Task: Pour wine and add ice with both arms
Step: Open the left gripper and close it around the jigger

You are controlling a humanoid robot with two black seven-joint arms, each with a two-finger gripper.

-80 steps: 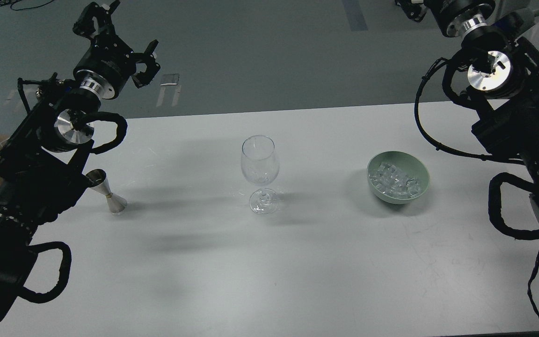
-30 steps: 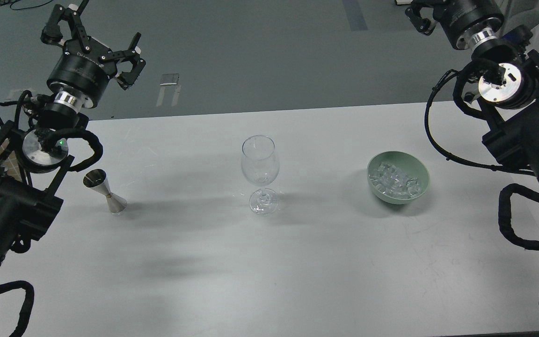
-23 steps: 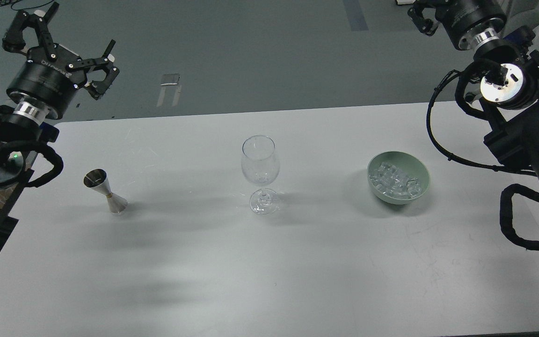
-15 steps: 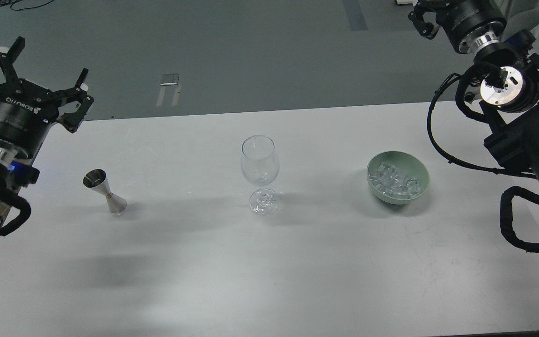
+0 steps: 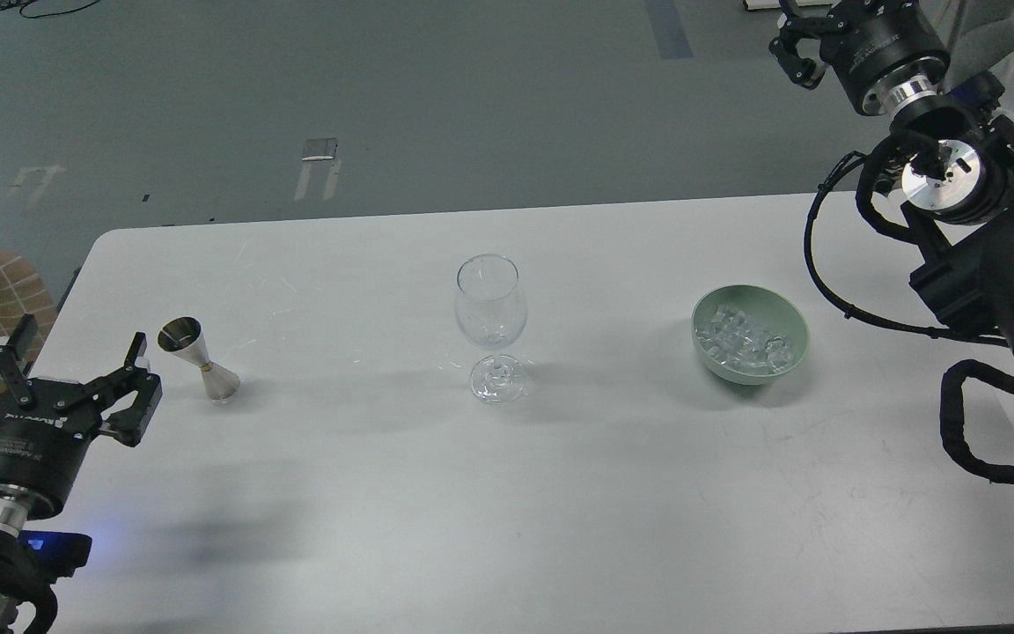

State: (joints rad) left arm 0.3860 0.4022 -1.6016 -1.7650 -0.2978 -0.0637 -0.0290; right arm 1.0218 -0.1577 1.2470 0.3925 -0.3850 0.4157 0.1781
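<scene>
My left gripper (image 5: 67,374) hangs spread beside the small steel hourglass jigger (image 5: 199,359); I'd pinch its narrow waist, level. Clear ice cubes (image 5: 743,342) sit in the green bowl (image 5: 789,310). My right gripper is open.

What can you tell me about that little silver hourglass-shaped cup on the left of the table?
The metal measuring cup is shiny and silver-coloured: two cones joined at a narrow waist with a thin golden band. It stands upright on the white table, wider cone up, open mouth up. Whether it holds any liquid cannot be seen. Nothing touches it; the left gripper, open, is just to its left.
</scene>
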